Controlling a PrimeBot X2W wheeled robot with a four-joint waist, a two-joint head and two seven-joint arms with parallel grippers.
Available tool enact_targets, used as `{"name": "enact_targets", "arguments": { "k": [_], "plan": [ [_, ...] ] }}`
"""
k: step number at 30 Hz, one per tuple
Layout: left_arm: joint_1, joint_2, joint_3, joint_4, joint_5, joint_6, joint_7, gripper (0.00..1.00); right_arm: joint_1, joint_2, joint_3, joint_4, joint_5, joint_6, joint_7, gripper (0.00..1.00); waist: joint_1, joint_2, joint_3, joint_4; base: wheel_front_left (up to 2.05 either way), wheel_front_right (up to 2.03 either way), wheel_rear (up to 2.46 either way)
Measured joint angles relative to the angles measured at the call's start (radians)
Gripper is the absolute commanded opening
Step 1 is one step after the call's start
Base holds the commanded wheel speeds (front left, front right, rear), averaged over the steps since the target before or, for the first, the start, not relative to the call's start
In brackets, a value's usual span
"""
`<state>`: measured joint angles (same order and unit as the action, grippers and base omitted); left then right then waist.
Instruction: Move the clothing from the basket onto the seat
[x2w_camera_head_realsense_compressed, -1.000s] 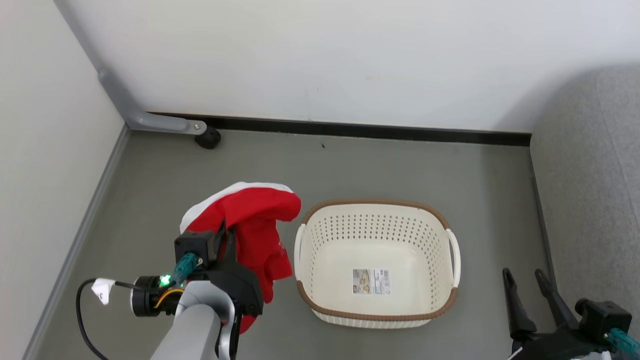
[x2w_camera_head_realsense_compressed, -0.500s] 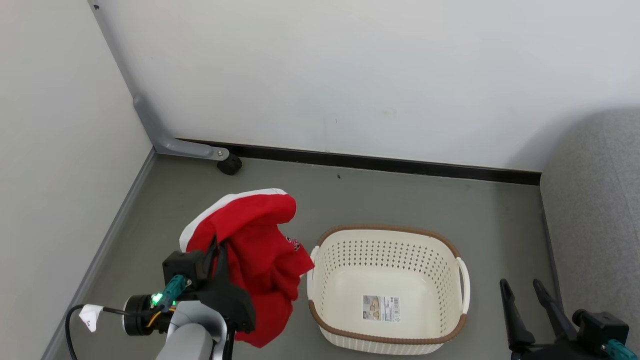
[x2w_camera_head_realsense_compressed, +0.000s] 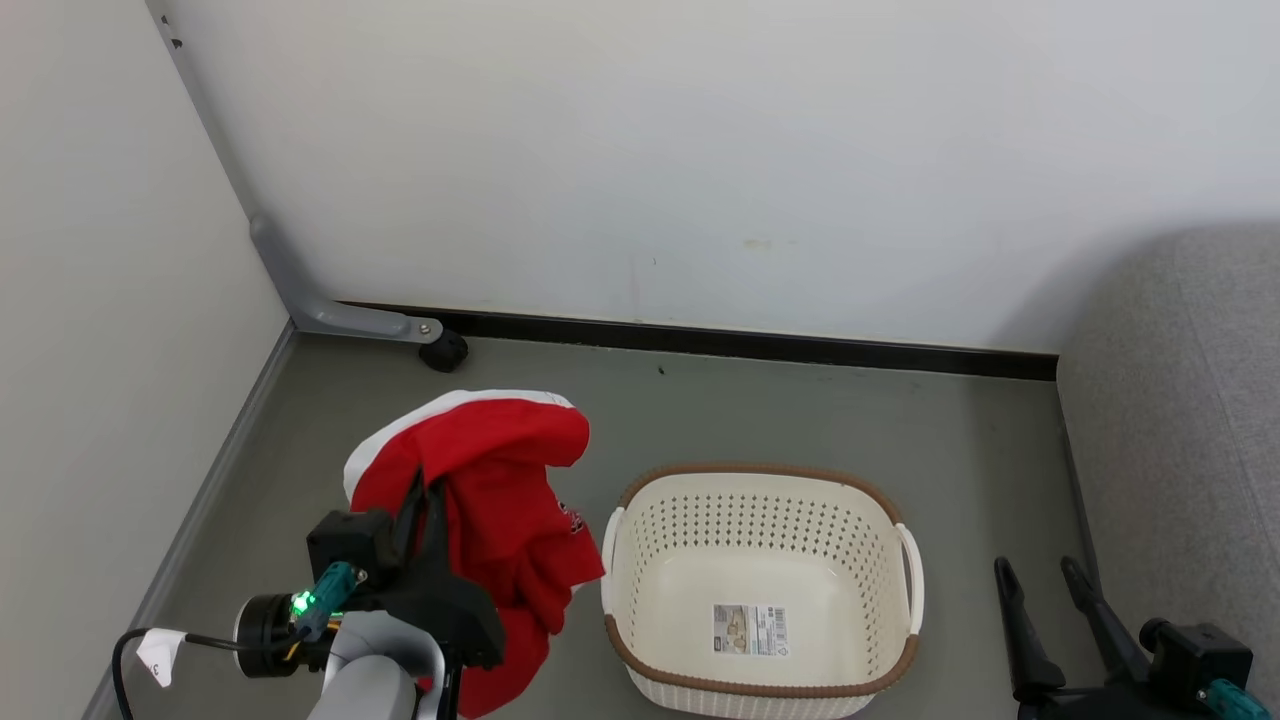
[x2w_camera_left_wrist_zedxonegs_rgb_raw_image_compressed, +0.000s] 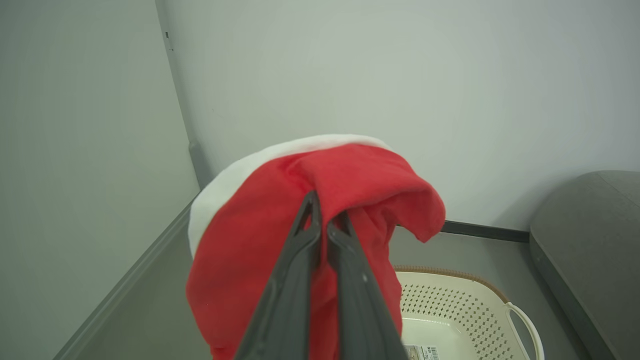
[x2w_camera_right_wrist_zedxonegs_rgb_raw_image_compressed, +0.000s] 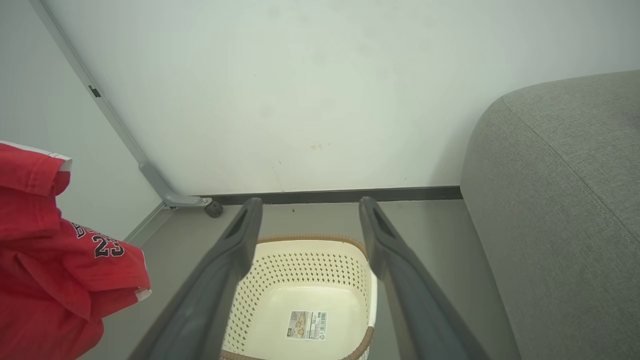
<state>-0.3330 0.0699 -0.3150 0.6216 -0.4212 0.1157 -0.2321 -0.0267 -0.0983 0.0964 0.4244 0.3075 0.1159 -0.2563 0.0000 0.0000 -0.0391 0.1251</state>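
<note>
Your left pincer (x2w_camera_left_wrist_zedxonegs_rgb_raw_image_compressed: 326, 210) is clamped on the clothing (x2w_camera_head_realsense_compressed: 490, 450), left of the basket (x2w_camera_head_realsense_compressed: 760, 520); your right pincer (x2w_camera_right_wrist_zedxonegs_rgb_raw_image_compressed: 310, 202) stands apart, beside the seat (x2w_camera_head_realsense_compressed: 1180, 450).

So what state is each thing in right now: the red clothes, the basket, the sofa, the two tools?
clothing: out of the basket, hanging bunched from the left tool.
basket: upright, no clothing inside, label showing at the bottom.
seat: bare where visible, no clothing on it.
left tool: shut on the clothing.
right tool: open, holding nothing.
</note>
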Motion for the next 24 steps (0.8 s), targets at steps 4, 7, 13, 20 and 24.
{"name": "enact_targets", "arguments": {
  "k": [4, 7, 13, 20, 24],
  "plan": [
    [0.001, 0.0, 0.0, -0.019, 0.0, 0.0, 0.0, 0.0, 0.003, 0.002, -0.001, -0.001, 0.0, 0.0, 0.0, 1.0, 0.0, 0.0, 0.0, -0.003, 0.0, 0.0, 0.0],
    [0.009, 0.0, 0.0, -0.035, 0.002, 0.0, 0.0, 0.0, 0.005, 0.005, -0.001, -0.002, 0.0, 0.0, 0.0, 1.0, 0.0, 0.0, -0.001, -0.006, 0.0, 0.0, 0.0],
    [0.014, 0.0, -0.005, -0.074, 0.01, 0.008, 0.0, 0.0, 0.006, 0.01, -0.002, -0.004, -0.002, 0.004, 0.0, 1.0, 0.0, 0.0, -0.001, -0.008, 0.0, 0.0, 0.0],
    [0.017, 0.0, -0.011, -0.106, 0.011, 0.008, 0.004, 0.0, -0.007, 0.011, 0.029, -0.021, -0.03, 0.005, 0.0, 1.0, 0.0, 0.0, 0.0, -0.007, 0.0, 0.0, 0.0],
    [0.024, 0.0, -0.016, -0.127, 0.018, 0.008, 0.012, 0.0, -0.055, 0.012, 0.09, -0.028, -0.057, 0.005, 0.0, 1.0, 0.0, 0.0, 0.0, -0.005, 0.0, 0.0, 0.0]
  ]
}}
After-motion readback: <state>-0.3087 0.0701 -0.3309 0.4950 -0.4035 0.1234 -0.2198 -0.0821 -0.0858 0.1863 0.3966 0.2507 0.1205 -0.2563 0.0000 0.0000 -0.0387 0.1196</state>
